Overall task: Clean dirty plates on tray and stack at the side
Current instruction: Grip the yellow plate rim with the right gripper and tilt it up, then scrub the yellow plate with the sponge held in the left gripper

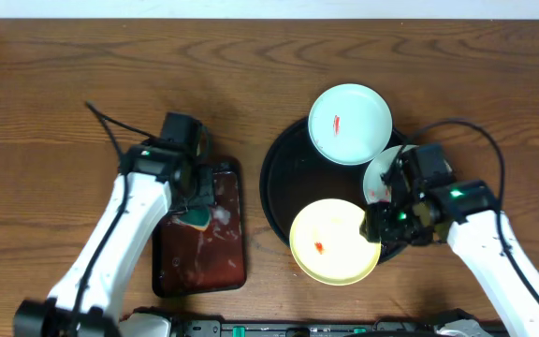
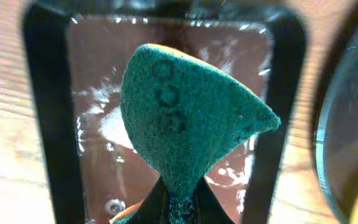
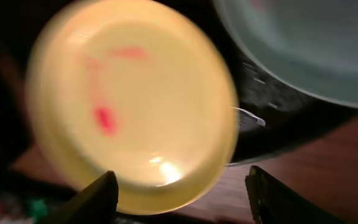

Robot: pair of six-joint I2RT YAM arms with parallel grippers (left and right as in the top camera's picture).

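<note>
Nearest, the pale yellow plate (image 1: 330, 245) is lying over the near rim of the black tray (image 1: 274, 173), showing 2 red smears. The right hand (image 3: 180, 177) is sitting at its right edge, fingers spread. The left hand (image 2: 178, 208) is pinching a green sponge (image 2: 185, 118) above the brown tray (image 1: 199, 257). Farther back, the half-hidden mint plate (image 1: 378, 176) is lying under the right arm, and the far mint plate (image 1: 349, 124) is overlapping the black tray's far rim.
</note>
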